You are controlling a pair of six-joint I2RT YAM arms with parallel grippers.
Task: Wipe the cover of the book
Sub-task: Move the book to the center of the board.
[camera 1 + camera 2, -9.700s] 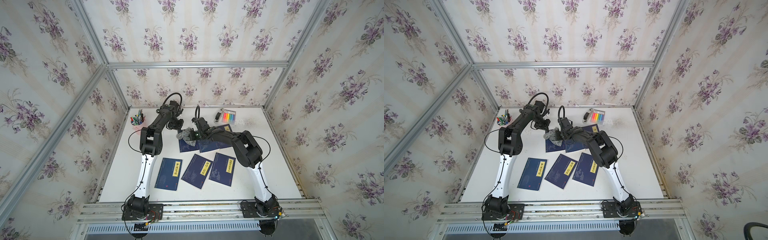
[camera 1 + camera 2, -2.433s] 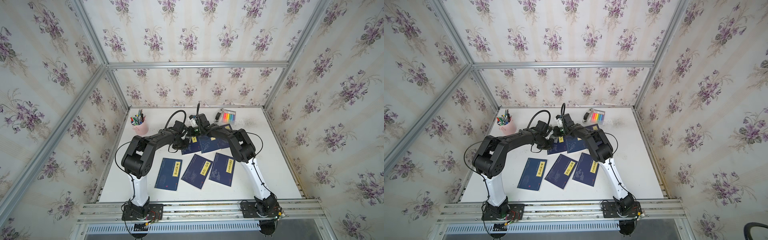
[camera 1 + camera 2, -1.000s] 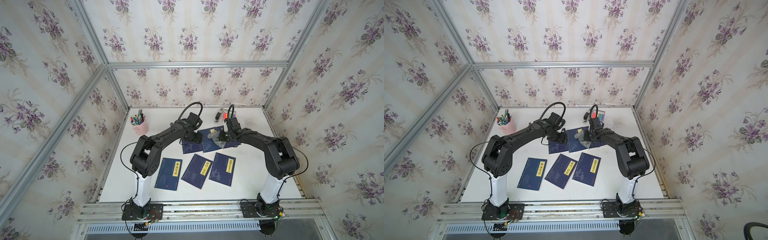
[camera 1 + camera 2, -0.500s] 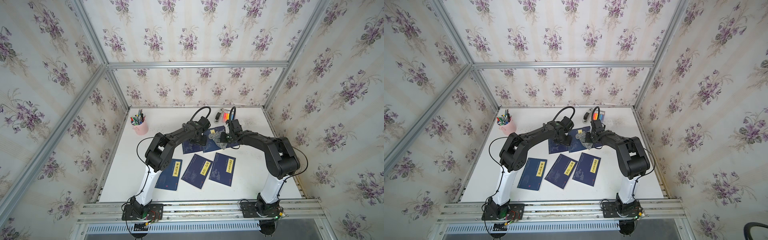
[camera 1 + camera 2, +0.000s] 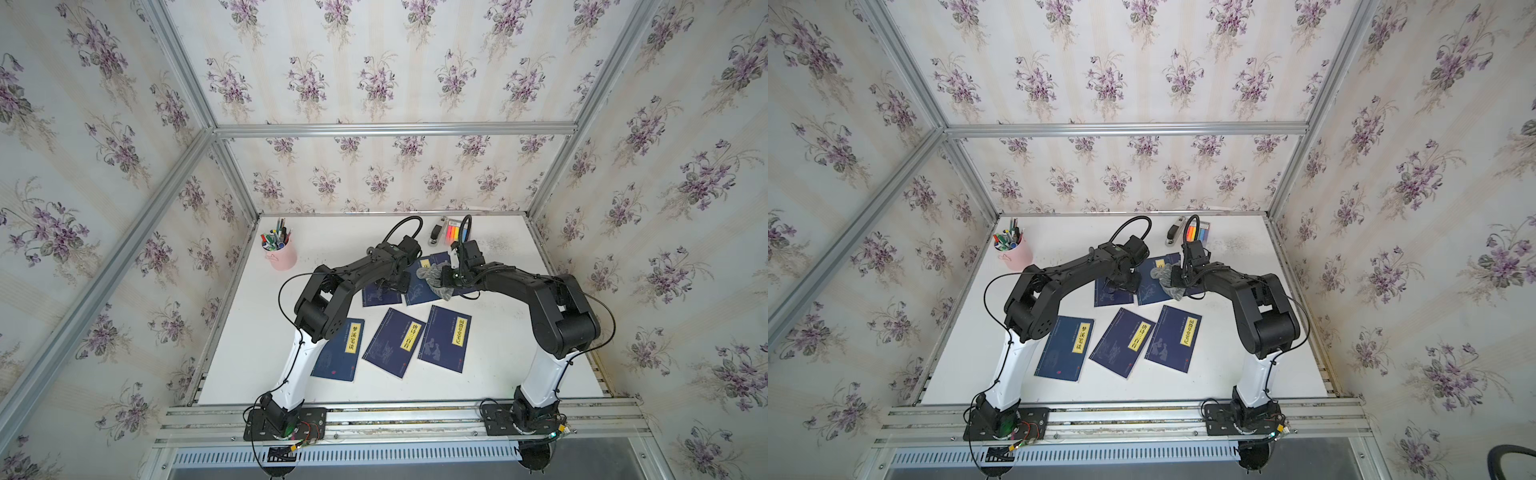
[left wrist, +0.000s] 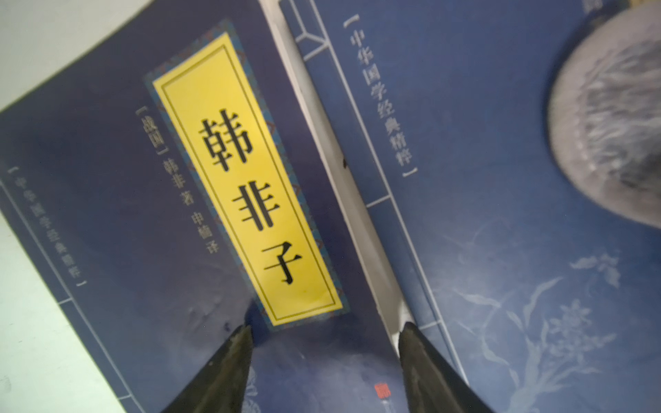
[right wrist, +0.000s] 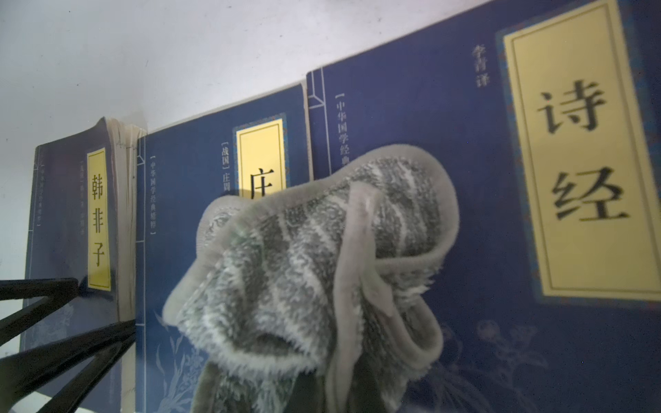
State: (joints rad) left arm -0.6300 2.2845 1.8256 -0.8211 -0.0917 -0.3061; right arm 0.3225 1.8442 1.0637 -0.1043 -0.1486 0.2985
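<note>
- Purple-flower wallpaper on every wall, aluminium framing, and a white bench [image 5: 511, 332] with a few scuff marks.
- Back row has three blue books lying flat side by side, yellow title labels up: left book [image 6: 125, 221], middle book [image 6: 483, 200], right book [image 7: 447, 118].
- The right end effector [image 5: 444, 279] is clamped tight on a grey striped cloth [image 7: 322, 257].
- That cloth is all bunched up and sits on the middle book's cover. In the right wrist view it hides the lower part of that book's label. Can't tell if it also touches the right book.
- The left end effector [image 6: 326, 326] is open with nothing between the jaws.
- One tip is down on the left book's cover just past the end of its label. The other sits at that book's page edge, right by the middle book.
- The left book's pages look a bit fanned and worn along that edge.
- Front row is three more books [image 5: 392, 343], closer to the arm bases, slightly splayed, well apart from both end effectors.
- Pink cup [image 5: 280, 257] full of pens is in the far left corner.
- Highlighters [image 5: 454, 230] and a stapler [image 5: 435, 233] are along the back edge.
</note>
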